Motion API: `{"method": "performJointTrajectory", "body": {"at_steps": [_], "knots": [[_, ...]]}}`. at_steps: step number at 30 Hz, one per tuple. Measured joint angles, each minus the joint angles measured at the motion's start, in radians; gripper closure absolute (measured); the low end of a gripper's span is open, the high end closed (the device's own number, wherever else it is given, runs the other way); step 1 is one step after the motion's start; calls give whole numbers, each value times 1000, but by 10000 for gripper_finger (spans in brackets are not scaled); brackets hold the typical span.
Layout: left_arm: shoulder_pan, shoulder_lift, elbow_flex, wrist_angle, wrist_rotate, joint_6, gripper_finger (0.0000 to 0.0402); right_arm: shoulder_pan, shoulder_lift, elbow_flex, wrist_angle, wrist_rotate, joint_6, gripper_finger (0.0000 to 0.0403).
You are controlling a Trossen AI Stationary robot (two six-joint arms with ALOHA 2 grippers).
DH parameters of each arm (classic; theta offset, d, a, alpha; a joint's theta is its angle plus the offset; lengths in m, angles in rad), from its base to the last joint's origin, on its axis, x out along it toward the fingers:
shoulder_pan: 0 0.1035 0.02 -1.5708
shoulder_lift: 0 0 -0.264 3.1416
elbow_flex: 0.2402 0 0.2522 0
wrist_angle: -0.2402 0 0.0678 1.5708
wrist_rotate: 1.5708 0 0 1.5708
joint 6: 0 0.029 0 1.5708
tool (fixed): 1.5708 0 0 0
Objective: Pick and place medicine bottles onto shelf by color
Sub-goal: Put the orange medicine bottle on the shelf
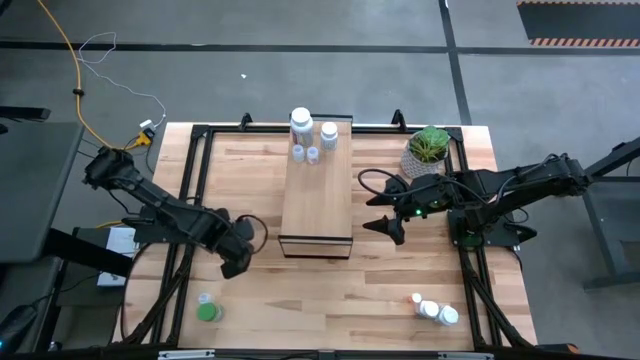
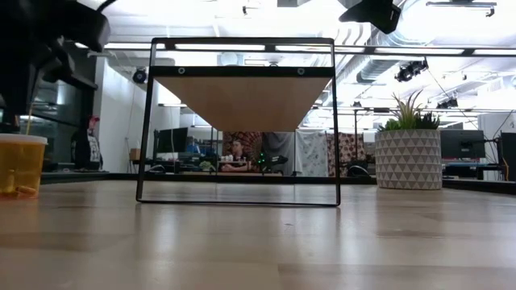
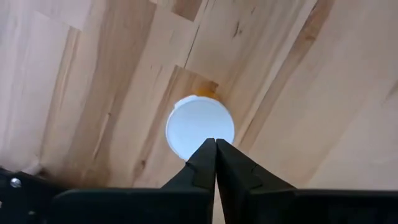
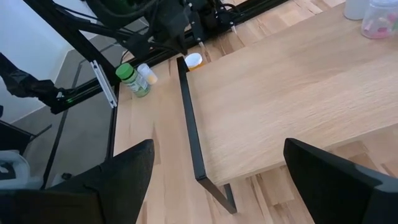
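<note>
**A:** Left gripper (image 3: 216, 144) fingers are clenched flat together right over the white cap of the small orange bottle (image 3: 200, 126), nothing between them. Looks like they missed, and any lift from here comes up empty or tips it over on the striped wood counter (image 1: 400, 290).

**B:** Yeah. The bottle stands beside the pale-wood shelf on its black frame (image 1: 318, 190). Farther off, the right gripper (image 1: 385, 213) has its fingers spread, empty, hovering by the shelf's other side. It could clip the frame.

The left gripper (image 3: 216, 163) hides the orange bottle's (image 3: 200, 126) near edge.
</note>
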Motion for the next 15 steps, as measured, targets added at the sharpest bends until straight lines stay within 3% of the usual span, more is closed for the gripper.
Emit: {"method": "performJointTrajectory", "body": {"at_steps": [15], "knots": [[70,1,0,14,108,222,401,0,0,0,-3,0,-24,54]]}}
